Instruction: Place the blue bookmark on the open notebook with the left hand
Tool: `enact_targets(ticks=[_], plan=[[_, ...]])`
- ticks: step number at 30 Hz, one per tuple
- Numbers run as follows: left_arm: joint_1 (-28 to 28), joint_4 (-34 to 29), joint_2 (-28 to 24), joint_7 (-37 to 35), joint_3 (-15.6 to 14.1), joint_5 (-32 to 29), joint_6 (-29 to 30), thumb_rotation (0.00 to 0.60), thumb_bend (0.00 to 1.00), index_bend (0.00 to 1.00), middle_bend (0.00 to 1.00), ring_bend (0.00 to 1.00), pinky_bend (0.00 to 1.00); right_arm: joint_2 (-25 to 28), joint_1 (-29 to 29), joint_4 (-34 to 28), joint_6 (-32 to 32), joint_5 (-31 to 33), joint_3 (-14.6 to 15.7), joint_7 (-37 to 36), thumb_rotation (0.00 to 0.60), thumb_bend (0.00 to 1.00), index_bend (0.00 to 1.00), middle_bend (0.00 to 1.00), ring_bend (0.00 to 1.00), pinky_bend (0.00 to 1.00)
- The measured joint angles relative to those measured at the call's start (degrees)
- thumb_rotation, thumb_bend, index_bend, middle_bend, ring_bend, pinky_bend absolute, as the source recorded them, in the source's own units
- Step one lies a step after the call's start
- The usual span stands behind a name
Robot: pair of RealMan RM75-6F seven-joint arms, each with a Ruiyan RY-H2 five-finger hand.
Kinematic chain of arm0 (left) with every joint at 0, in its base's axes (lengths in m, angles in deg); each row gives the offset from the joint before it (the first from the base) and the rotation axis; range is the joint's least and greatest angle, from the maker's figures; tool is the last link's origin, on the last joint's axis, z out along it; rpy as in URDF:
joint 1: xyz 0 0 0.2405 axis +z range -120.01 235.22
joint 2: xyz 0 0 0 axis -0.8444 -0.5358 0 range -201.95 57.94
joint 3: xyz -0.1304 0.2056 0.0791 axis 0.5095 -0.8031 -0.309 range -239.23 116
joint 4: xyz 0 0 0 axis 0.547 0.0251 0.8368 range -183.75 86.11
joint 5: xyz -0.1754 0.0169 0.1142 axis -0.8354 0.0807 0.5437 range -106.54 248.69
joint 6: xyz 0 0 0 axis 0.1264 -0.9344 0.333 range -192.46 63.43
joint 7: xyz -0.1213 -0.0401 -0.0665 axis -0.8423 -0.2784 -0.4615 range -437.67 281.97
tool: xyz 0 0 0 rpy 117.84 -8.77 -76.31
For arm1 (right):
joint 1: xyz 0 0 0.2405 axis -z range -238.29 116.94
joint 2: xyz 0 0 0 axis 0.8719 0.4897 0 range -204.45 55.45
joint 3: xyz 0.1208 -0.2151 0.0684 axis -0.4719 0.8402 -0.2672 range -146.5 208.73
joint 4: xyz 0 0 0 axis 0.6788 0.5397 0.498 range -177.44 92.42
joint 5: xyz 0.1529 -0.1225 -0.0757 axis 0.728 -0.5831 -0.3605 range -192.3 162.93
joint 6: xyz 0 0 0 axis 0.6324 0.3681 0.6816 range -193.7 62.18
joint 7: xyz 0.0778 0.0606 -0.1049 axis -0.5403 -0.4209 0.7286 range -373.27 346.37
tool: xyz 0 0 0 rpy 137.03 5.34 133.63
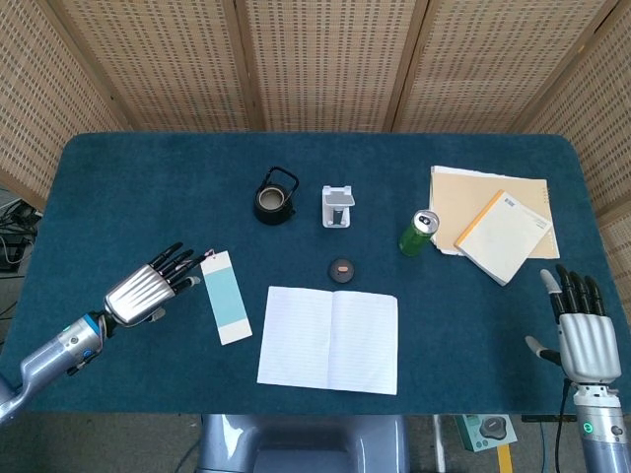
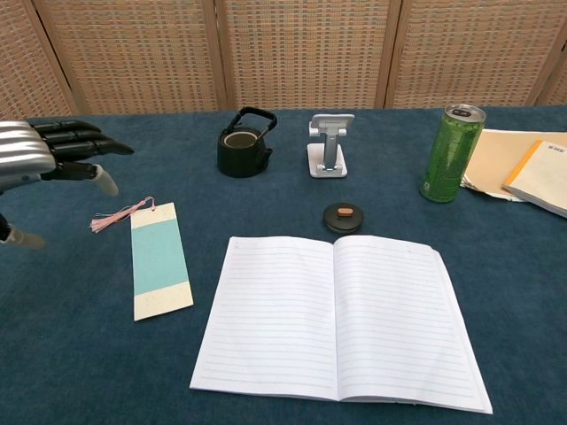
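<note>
While the blue bookmark [image 1: 228, 298] lies flat on the blue surface [image 1: 118, 187], just left of the open notebook [image 1: 329, 339] and apart from it, the left hand [image 1: 150, 287] hovers beside its upper end with fingers stretched out and slightly spread, holding nothing. In the chest view that hand [image 2: 40, 155] is cut off at the left edge, so only its knuckles and dark fingers show; the bookmark's pink tassel [image 2: 113, 215] lies below the fingertips. The right hand [image 1: 582, 323] shows only in the head view, near the surface's right front corner, fingers extended and empty. Behind the notebook sit a small dark round object [image 1: 341, 270], hard to identify, a black teapot [image 1: 275, 196], a phone stand [image 1: 338, 206], a green can [image 1: 419, 233], and a closed notebook [image 1: 503, 236] on a folder [image 1: 458, 192], cropped in the chest view.
</note>
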Motion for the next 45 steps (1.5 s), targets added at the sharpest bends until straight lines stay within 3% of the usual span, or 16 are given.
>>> enact_targets(ticks=[19,45], plan=[[-8.37,10.20,8.97,-8.33,-4.25,2.66,-3.16,0.600,0.08,0.30,0.00,0.00,0.00,-0.89,-0.41,2.51,-1.56,2.10,-0.54,-1.20,0.600,0.08,0.00,0.00,0.00,0.00],[-12.41,18.68,16.64,-12.04,-7.33,0.15,-4.88,0.600,0.09,0.33,0.00,0.00,0.00,-1.42,-0.61,3.91,-2.47,3.18,-0.63,-2.15,0.600,0.08,0.00,0.00,0.00,0.00]])
